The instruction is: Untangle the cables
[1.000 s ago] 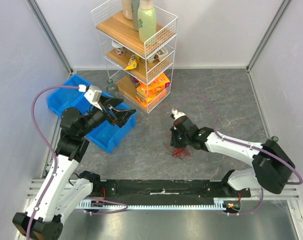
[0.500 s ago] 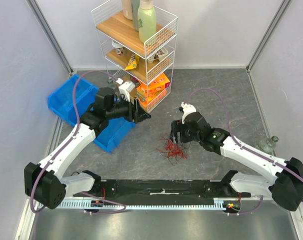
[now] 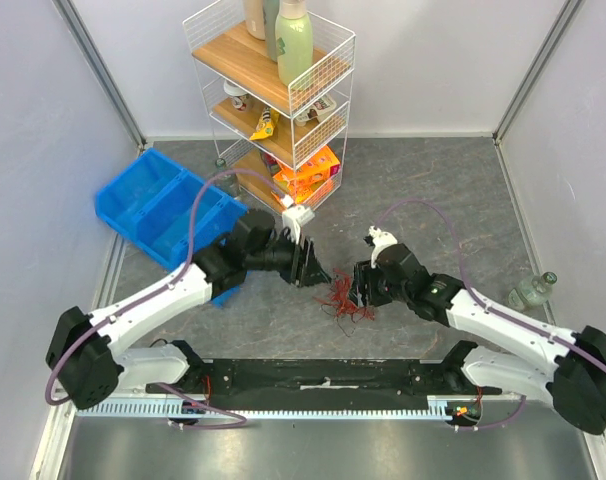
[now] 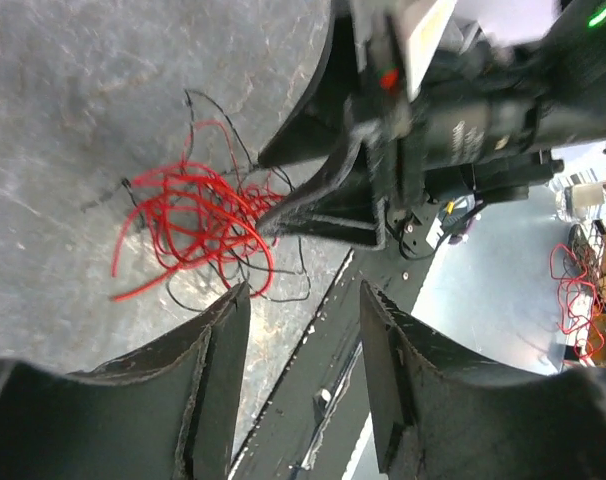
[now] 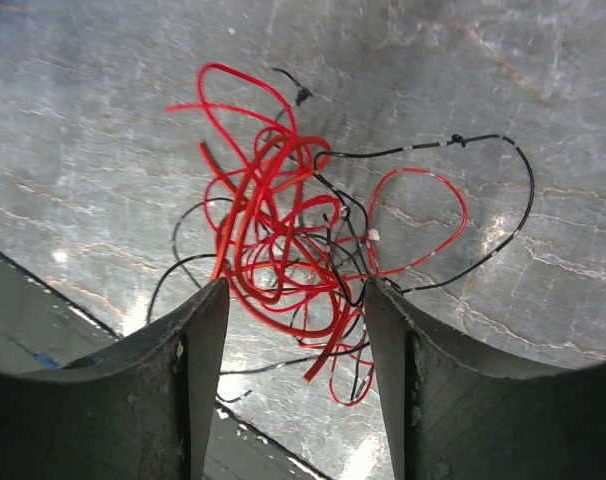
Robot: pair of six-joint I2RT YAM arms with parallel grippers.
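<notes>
The cables (image 3: 341,297) are a small tangle of thin red and black wires lying on the grey table near its front middle. In the right wrist view the cables (image 5: 283,230) spread just ahead of my right gripper (image 5: 295,290), which is open; the lowest loops reach in between its fingers without being pinched. My right gripper (image 3: 361,290) stands at the tangle's right edge. My left gripper (image 3: 313,268) is at the tangle's upper left, open and empty. In the left wrist view the cables (image 4: 193,225) lie beyond my left gripper (image 4: 303,295), with the right arm's fingers (image 4: 318,200) touching them.
A blue divided bin (image 3: 163,205) sits at the left. A white wire shelf rack (image 3: 283,100) with bottles and packets stands at the back. A clear bottle (image 3: 531,292) lies by the right wall. A black rail (image 3: 313,375) runs along the near edge.
My left arm has swung from over the blue bin to beside the tangle, its jaws narrowing. My right gripper opened from shut, and the wires now spread looser on the table.
</notes>
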